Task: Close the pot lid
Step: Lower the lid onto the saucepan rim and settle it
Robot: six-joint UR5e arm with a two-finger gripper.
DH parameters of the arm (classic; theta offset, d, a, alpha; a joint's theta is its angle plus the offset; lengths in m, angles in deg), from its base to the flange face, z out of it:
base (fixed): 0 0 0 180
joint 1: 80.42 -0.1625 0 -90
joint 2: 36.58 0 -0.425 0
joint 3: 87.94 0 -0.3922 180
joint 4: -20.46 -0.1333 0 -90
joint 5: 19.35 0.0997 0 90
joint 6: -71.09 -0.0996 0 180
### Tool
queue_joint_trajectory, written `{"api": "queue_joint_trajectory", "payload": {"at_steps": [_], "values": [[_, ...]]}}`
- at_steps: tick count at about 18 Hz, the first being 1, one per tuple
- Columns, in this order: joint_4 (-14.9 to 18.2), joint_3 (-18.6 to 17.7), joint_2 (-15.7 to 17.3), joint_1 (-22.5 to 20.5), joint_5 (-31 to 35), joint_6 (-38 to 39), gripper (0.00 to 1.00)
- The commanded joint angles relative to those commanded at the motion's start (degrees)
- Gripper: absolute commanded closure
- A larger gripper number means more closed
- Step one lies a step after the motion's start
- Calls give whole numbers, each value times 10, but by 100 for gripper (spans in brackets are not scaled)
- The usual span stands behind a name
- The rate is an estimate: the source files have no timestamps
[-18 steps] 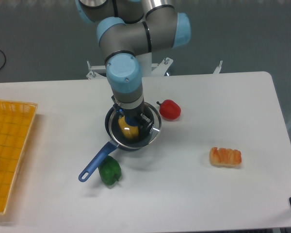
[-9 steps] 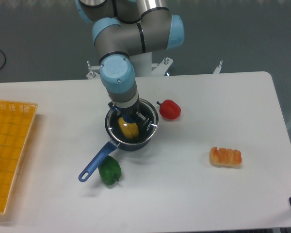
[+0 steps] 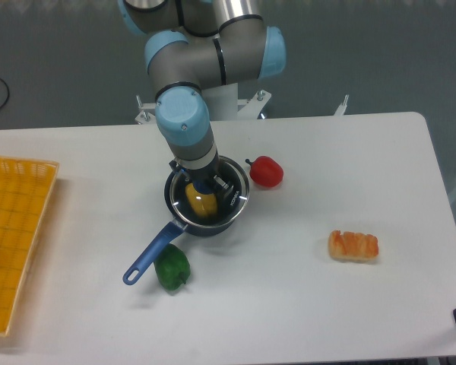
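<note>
Pot (image 3: 184, 222): round, dark, long blue handle, placed mid-surface (image 3: 327, 175). Lid (image 3: 239, 199): clear glass disc, metal-rimmed, seated over the pot, a yellow item seen beneath. End effector (image 3: 203, 188): closed around the lid's knob.

Glass lid (image 3: 229, 199) — metal-rimmed, glossy; dark pot (image 3: 205, 223); matt white table (image 3: 304, 289).

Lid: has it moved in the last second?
Yes. The lid has shifted left, away from the red pepper, and now sits more squarely over the pot.
</note>
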Motion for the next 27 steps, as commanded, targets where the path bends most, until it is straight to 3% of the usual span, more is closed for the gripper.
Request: {"api": "queue_joint_trajectory", "payload": {"at_steps": [21, 25, 27], "values": [[-4, -18, 2, 16, 4, 0, 43], [-40, -33, 3, 15, 4, 0, 43], [-42, -33, 3, 15, 4, 0, 43]]}}
